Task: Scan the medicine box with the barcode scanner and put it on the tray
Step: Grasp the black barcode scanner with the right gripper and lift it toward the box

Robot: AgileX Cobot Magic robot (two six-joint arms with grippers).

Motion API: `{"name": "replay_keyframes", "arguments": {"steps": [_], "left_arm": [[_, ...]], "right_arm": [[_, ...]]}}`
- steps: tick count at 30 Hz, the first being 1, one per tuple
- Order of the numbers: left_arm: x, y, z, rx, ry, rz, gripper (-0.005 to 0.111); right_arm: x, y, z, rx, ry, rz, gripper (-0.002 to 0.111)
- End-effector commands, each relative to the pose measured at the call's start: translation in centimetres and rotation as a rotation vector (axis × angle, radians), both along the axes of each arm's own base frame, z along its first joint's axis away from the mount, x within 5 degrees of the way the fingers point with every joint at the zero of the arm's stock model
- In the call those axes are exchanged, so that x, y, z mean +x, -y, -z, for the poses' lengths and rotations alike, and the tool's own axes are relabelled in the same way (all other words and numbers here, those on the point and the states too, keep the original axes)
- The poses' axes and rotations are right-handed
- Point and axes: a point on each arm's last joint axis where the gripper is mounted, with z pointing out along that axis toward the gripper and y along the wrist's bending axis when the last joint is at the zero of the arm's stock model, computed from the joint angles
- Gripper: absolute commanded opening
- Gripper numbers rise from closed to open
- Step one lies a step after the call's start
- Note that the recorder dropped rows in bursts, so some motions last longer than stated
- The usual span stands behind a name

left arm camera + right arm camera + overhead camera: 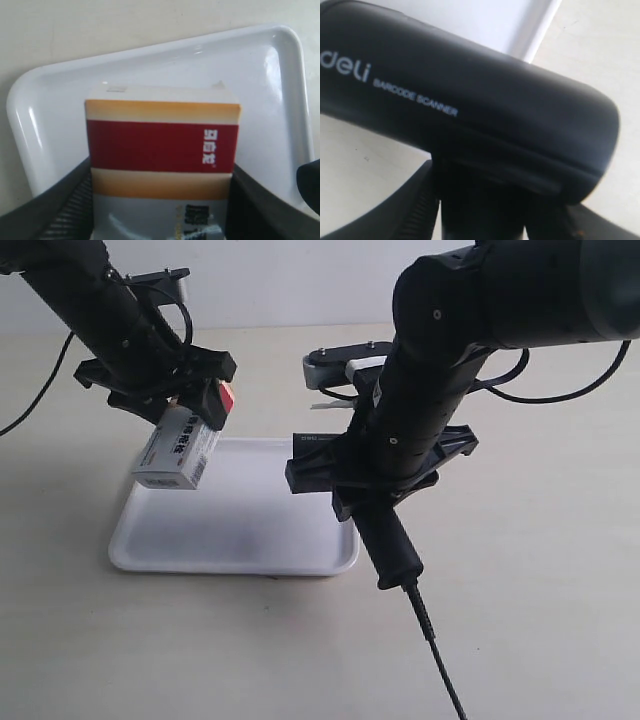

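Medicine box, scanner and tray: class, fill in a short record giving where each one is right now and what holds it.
medicine box: gripped by left gripper, held tilted in the air over the tray
barcode scanner: gripped by right gripper, lifted, head toward the box, handle and cable hanging down
tray: flat on the table, nothing lying in it
placing: not yet done

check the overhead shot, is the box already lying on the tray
No, the box hangs tilted in the left gripper above the far-left corner of the tray, not resting on it.
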Motion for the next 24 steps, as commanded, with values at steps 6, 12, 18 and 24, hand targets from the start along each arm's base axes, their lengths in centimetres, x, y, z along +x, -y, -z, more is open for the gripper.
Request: {"name": "replay_keyframes", "arguments": {"steps": [6,12,18,24], "left_arm": [[0.0,0.1,0.0,0.004,-0.010,0.007,0.000],[-0.2,0.0,0.1,0.023,-0.028,0.021,0.000],[-0.3,0.0,-0.2,0.022,-0.026,0.025,0.000],[-0.4,0.0,-0.5,0.018,-0.018,0.029,0.000]], "right_arm": [[0.1,-0.1,-0.4,0.000,0.022,-0.009,0.000],[1.5,1.4,-0.3,-0.014,0.023,0.056,0.000],[3.7,4.1,-0.4,-0.017,0.016,0.155,0.000],[5.7,6.9,-0.4,-0.020,0.020,0.224,0.000]]}}
